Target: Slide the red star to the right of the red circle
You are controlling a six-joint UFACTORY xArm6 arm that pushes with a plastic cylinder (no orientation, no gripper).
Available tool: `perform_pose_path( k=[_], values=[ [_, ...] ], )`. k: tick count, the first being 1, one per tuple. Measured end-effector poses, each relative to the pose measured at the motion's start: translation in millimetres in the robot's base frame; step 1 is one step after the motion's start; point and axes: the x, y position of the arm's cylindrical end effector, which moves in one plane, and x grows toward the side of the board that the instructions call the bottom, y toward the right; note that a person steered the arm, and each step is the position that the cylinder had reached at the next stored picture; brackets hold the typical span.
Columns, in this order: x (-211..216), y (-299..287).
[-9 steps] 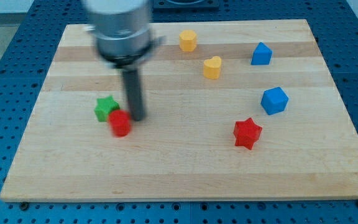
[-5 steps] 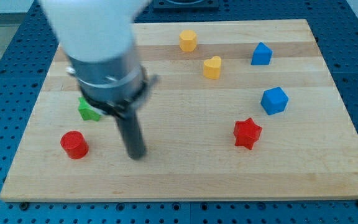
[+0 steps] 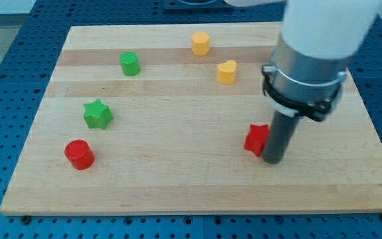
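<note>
The red star [image 3: 254,139] lies at the board's lower right, partly hidden by my rod. My tip [image 3: 272,160] rests on the board against the star's right side. The red circle [image 3: 79,154] sits far off at the lower left of the board. The arm's wide grey body [image 3: 314,46] fills the upper right of the view and hides the blocks behind it.
A green star [image 3: 97,113] lies above the red circle. A green cylinder [image 3: 130,64] sits at the upper left. A yellow hexagon-like block [image 3: 201,43] and a yellow heart [image 3: 226,71] sit at the top middle. The wooden board [image 3: 178,186] lies on a blue perforated table.
My tip has crossed from the lower left, near the red circle, to the red star's right side. The arm now hides the two blue blocks and has uncovered the green cylinder.
</note>
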Motion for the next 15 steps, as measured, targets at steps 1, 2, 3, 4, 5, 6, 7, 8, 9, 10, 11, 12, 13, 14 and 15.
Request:
perform_pose_path(
  k=[1, 2, 3, 4, 5, 6, 7, 8, 9, 10, 11, 12, 13, 14, 15],
  values=[
    [-11.7, 21.8],
    [-25.4, -18.4],
    [-25.5, -107.4],
    [-24.1, -33.4],
    [-44.1, -2.1],
    [-79.9, -91.1],
    [-57.7, -174.9],
    [-33.6, -182.3],
    [-39.2, -159.4],
    [-11.1, -149.2],
    [-1.9, -185.1],
    [-1.9, -235.1],
    [-1.9, -234.2],
    [-1.9, -234.3],
    [-1.9, -234.8]
  ],
)
